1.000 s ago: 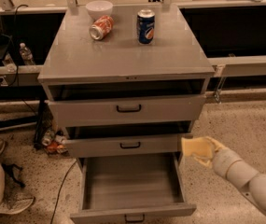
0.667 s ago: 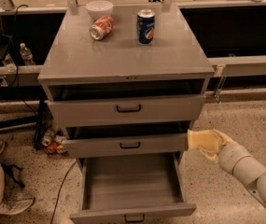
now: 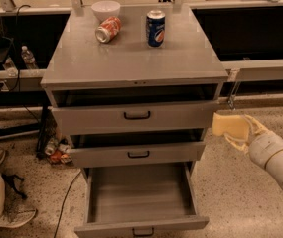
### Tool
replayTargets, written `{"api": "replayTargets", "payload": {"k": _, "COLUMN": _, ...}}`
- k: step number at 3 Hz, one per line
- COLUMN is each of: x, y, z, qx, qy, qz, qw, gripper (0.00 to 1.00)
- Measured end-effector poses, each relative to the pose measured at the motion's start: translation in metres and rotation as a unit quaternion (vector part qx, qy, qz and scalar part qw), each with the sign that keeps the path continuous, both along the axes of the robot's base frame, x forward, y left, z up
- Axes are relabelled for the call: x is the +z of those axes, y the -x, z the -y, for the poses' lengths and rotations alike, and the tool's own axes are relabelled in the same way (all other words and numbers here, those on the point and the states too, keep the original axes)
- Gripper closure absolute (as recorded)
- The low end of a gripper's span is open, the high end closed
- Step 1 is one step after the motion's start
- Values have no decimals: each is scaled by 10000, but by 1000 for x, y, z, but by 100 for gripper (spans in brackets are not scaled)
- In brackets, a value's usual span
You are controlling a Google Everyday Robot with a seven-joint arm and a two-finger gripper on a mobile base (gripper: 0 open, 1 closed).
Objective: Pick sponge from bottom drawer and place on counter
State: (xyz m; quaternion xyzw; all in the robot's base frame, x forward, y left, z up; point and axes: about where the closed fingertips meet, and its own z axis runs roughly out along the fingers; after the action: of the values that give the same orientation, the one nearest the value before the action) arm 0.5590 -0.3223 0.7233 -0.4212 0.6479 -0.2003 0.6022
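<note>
The grey cabinet stands in the middle of the camera view. Its bottom drawer [image 3: 141,195] is pulled wide open and shows a bare inside. The pale yellow sponge [image 3: 229,125] is held in my cream gripper [image 3: 238,129], in the air to the right of the cabinet, level with the gap between the top and middle drawers. The gripper is shut on the sponge. My white arm runs off to the lower right. The counter [image 3: 136,58] is the flat grey top, above and left of the gripper.
On the counter stand a white bowl [image 3: 106,9], a red can lying on its side [image 3: 108,29] and an upright blue can [image 3: 155,28]. The top drawer [image 3: 136,115] and middle drawer [image 3: 137,152] are slightly open. Bottles stand on the ledge at left, and litter lies on the floor below.
The gripper with the sponge has risen and moved right, from beside the middle drawer to higher up beside the cabinet's right side.
</note>
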Motion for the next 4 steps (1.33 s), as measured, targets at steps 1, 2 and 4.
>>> {"api": "replayTargets", "payload": {"k": 1, "x": 4, "y": -2, "z": -1, "qx": 4, "qy": -37, "qz": 34, "qw": 10000, "gripper": 100}}
{"api": "replayTargets", "payload": {"k": 2, "x": 10, "y": -8, "z": -5, "qx": 27, "qy": -115, "qz": 96, "qw": 9999, "gripper": 100}}
{"api": "replayTargets", "payload": {"k": 4, "x": 101, "y": -35, "z": -35, "qx": 335, "qy": -106, "qz": 698, "qw": 9969, "gripper": 100}}
